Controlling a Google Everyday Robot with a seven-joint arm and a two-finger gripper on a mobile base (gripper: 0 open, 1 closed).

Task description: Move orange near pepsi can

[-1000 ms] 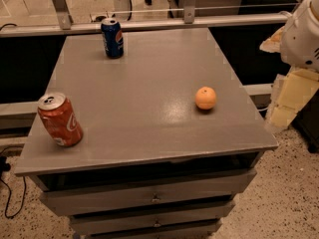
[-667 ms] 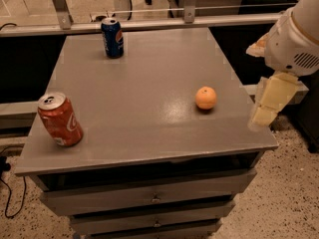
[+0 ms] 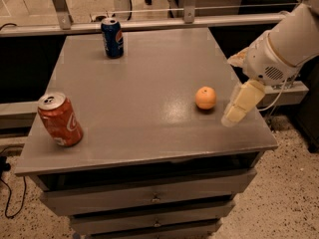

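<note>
The orange sits on the grey table, right of the middle. The pepsi can stands upright at the table's far edge, left of centre, well apart from the orange. My gripper hangs from the white arm at the right, over the table's right edge, a little to the right of the orange and not touching it.
An orange-red soda can stands upright near the table's front left corner. A metal rail runs behind the table. Drawers are below the tabletop. The speckled floor lies to the right.
My arm and gripper have moved left from beyond the table's right edge toward the orange. The orange and both cans have not moved.
</note>
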